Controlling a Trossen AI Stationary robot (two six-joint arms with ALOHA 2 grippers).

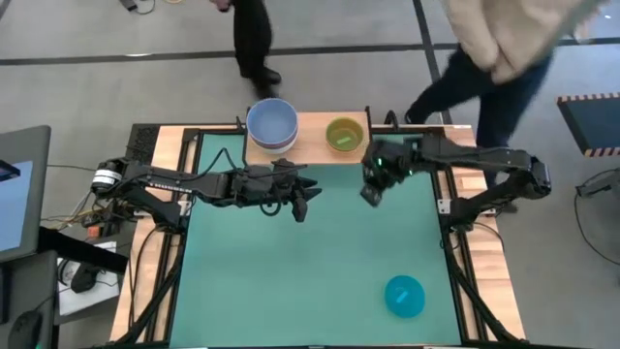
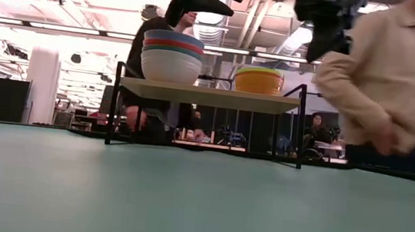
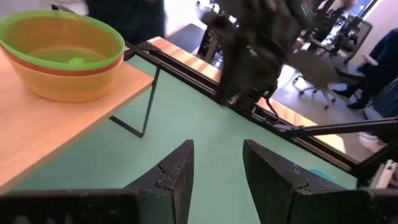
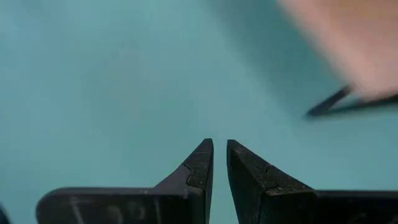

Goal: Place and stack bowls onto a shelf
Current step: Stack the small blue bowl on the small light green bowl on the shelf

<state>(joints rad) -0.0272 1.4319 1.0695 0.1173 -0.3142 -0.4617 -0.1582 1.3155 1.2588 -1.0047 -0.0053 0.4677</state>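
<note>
Desk and shelf, as I saw them

The shelf (image 1: 308,136) carried two bowl stacks (image 1: 272,124); one cyan bowl (image 1: 404,296) sat on the green desk (image 1: 291,281).

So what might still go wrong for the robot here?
1. The cyan bowl lies alone at the near end of the green table, far from the shelf; carrying it across risks a drop.
2. The left stack on the shelf is already tall, so another bowl might topple it.
3. A person is passing close behind the shelf, near the right gripper, and might get bumped.
</note>
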